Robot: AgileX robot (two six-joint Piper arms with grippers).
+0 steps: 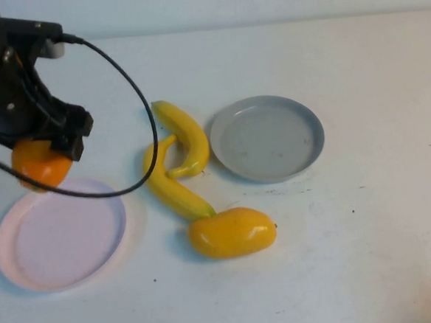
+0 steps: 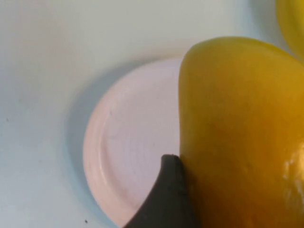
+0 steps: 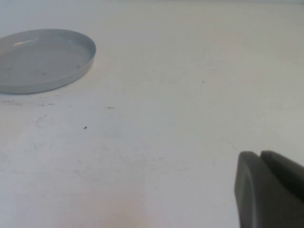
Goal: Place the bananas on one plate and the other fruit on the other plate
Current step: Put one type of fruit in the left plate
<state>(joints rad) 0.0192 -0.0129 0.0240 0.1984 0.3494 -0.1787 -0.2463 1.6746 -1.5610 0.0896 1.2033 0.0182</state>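
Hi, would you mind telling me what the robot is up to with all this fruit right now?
It is sorting fruit onto two plates. The left gripper holds the orange mango above the far rim of the pink plate, which has nothing on it yet. The two bananas and the yellow mango lie on the table between the plates, and the grey plate has nothing on it. The right gripper hovers over bare table near the grey plate, shut on nothing.

Left gripper (image 1: 48, 147) grips orange fruit (image 1: 40, 163) above pink plate (image 1: 58, 235)
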